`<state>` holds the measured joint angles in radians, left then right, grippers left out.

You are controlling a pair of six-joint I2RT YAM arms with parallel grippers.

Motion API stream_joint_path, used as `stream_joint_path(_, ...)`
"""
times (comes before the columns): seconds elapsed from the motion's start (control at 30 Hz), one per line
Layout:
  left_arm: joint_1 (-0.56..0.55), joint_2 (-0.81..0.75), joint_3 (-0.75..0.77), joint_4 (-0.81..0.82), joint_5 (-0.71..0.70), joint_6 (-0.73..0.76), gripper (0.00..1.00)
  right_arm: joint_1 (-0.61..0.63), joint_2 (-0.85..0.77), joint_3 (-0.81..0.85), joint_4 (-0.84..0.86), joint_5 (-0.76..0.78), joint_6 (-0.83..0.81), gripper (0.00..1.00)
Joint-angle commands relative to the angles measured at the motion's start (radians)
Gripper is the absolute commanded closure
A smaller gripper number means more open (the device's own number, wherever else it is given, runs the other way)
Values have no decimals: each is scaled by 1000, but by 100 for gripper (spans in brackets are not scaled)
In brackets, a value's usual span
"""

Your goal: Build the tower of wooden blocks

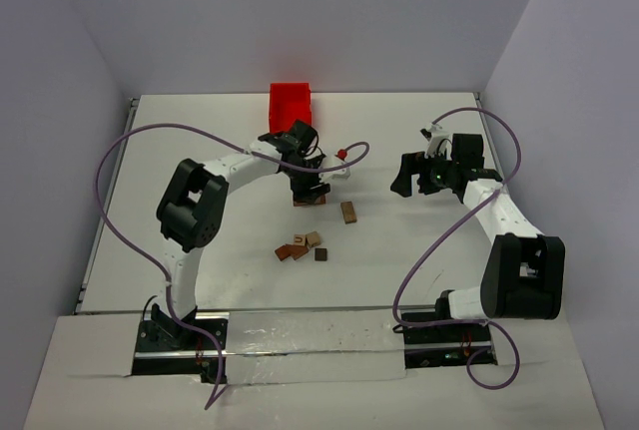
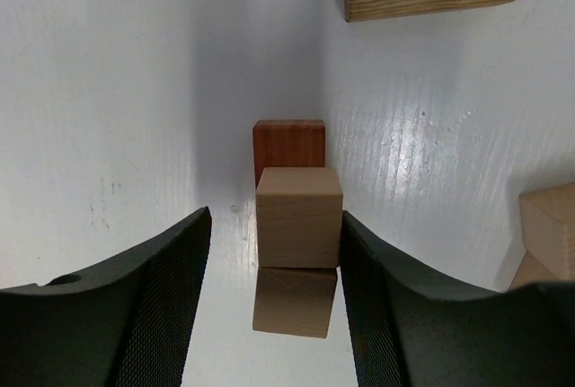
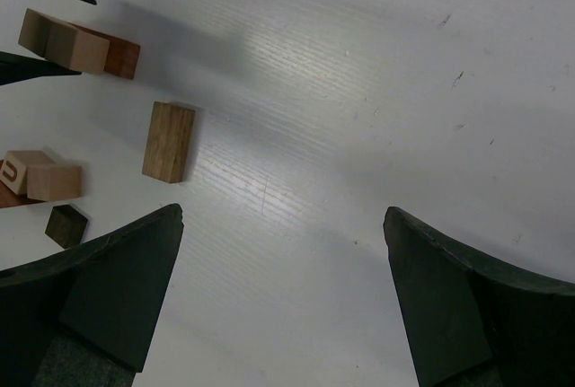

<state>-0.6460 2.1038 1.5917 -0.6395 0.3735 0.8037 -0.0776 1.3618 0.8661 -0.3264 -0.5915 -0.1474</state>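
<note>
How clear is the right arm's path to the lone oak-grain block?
Likely clear: the right gripper is open and empty, and the oak-grain block lies alone, with nothing between them.

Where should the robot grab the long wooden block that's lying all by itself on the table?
Grab the long wooden block across its two long sides, near the middle, coming straight down from above. It lies flat on the table with bare space all round, so nothing gets in the way, and its narrow width should fit easily. The right tool is wide open.
</note>
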Motion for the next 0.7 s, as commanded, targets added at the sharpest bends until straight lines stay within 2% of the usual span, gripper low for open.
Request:
stream_joint_path(0.0, 3, 23, 50, 4, 6, -12, 36, -2, 6, 54, -3, -10, -7, 0)
stream_joint_path(0.27, 3, 35, 48, 12, 4, -12, 38, -4, 11, 54, -4, -8, -9, 0)
stream_joint_path(0.47, 3, 46, 53, 9, 5, -14, 51, -3, 12, 54, -3, -6, -11, 0)
stream_joint_path(0.67, 3, 46, 51, 11, 7, -13, 54, -3, 13, 53, -3, -5, -11, 0)
